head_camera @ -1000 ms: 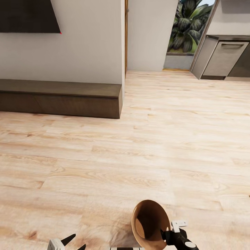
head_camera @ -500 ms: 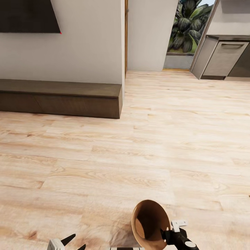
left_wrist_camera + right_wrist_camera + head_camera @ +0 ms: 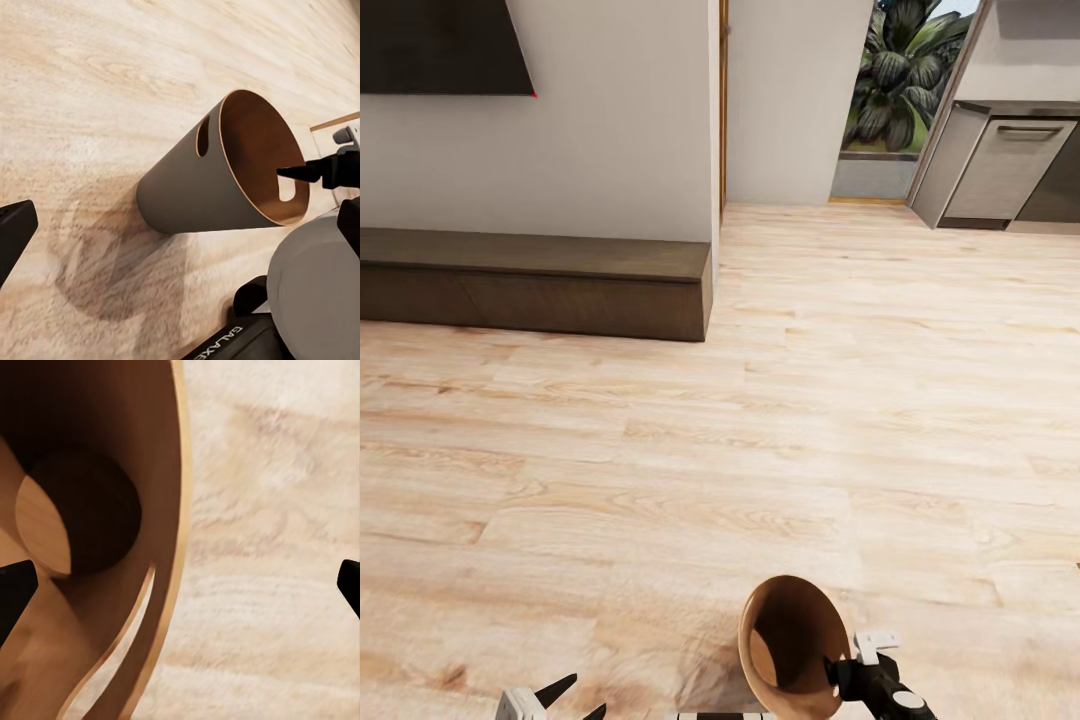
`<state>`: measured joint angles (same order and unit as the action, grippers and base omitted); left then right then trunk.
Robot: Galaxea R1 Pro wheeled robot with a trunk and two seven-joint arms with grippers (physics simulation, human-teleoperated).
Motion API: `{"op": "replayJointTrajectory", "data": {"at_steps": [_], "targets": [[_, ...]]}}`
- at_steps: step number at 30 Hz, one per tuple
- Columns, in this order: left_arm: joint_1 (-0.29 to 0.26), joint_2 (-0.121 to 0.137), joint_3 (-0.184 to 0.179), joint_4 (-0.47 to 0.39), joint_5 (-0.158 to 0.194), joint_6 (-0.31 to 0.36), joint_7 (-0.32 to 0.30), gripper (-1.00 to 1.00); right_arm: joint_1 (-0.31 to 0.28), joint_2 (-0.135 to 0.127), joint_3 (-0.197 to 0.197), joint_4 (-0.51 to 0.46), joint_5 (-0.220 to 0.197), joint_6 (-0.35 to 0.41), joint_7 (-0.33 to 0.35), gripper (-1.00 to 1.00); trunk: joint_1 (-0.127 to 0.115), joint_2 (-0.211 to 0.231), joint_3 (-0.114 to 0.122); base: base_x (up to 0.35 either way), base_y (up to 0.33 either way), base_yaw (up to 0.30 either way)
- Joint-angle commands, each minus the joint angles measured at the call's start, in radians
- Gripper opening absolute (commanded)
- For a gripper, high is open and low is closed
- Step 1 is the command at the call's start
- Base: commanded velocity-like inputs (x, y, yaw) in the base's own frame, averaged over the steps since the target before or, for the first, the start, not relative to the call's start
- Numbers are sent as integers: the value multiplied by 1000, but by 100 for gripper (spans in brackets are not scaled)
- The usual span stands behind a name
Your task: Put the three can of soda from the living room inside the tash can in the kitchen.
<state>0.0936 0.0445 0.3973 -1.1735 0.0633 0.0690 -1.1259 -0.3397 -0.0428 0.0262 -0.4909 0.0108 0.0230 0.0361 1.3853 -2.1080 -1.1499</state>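
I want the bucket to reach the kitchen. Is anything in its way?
Nothing visible is. No object shows on the wooden floor between the bucket, at the right end effector, and the kitchen cabinets. The low bench sits off to the left.

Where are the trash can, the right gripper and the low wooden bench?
trash can [image 3: 202, 191]: left wrist view, grey outer wall.
right gripper [image 3: 840, 665]: head view, between its fingertips at the can's rim.
low wooden bench [image 3: 540, 258]: head view, top surface.

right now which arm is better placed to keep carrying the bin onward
Right. The right tool is at the trash can's rim, one fingertip reaching inside by the handle slot. The left tool hangs open beside it, apart from the can, over bare floor.
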Motion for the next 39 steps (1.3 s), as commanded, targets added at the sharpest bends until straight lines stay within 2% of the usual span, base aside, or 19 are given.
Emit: {"op": "replayJointTrajectory", "data": {"at_steps": [1, 5, 10, 17, 39], "targets": [[0, 0, 0, 0, 0, 0, 0, 100, -1, 0, 0, 0, 0, 0, 0, 100, 0, 0, 0, 0, 0, 0], [0, 0, 0, 0, 0, 0, 0, 100, -15, 0, 0, 6, 1, 3, -6, 100, 0, 0, 0, 0, 0, 0], [0, 0, 0, 0, 0, 0, 1, 100, -28, 1, 0, 15, 1, 61, -8, 100, 0, 0, 0, 0, 0, 0], [0, 0, 0, 0, 0, 0, 1, 100, -39, 1, 0, 24, 0, 87, -9, 100, 0, 0, 0, 0, 0, 0], [0, 1, 0, 0, 0, 0, 1, 100, -47, 4, 0, 38, 0, 89, -8, 100, 0, 0, -1, 0, 0, 0]]}}
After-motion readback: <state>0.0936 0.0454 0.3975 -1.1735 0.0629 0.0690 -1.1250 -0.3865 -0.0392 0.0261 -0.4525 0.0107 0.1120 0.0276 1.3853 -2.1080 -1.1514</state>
